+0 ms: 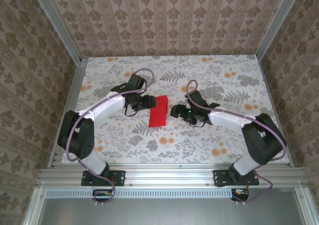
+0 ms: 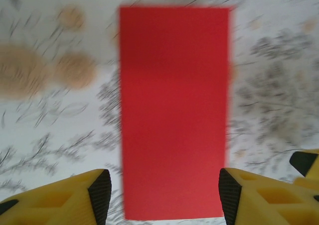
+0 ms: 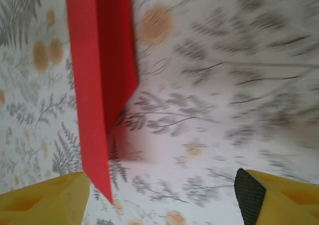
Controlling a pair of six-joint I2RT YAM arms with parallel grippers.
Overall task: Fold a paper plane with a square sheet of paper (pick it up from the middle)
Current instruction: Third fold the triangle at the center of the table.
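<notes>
So on the left we're looking at the left gripper (image 1: 148, 101) hovering just beside the left edge of the red paper sheet (image 1: 158, 111). Its claw is standing released: in the left wrist view the yellow fingers (image 2: 97, 195) are sitting apart on either side of the paper's short end, gripping nothing. The sheet itself is lying in the middle of the floral table (image 1: 224, 135), between the two arms. It's looking like a long rectangle rather than a square, so we're guessing the first fold in half is done. Moving right, the right wrist view is showing one layer lifting a bit off the other, so that crease isn't lying fully flat. The right gripper (image 1: 175, 110) is hovering just beside the sheet's right edge, jaws spread wide and holding nothing. We're reckoning most of the job is left: nose corners, wing folds, all the dart shaping
</notes>
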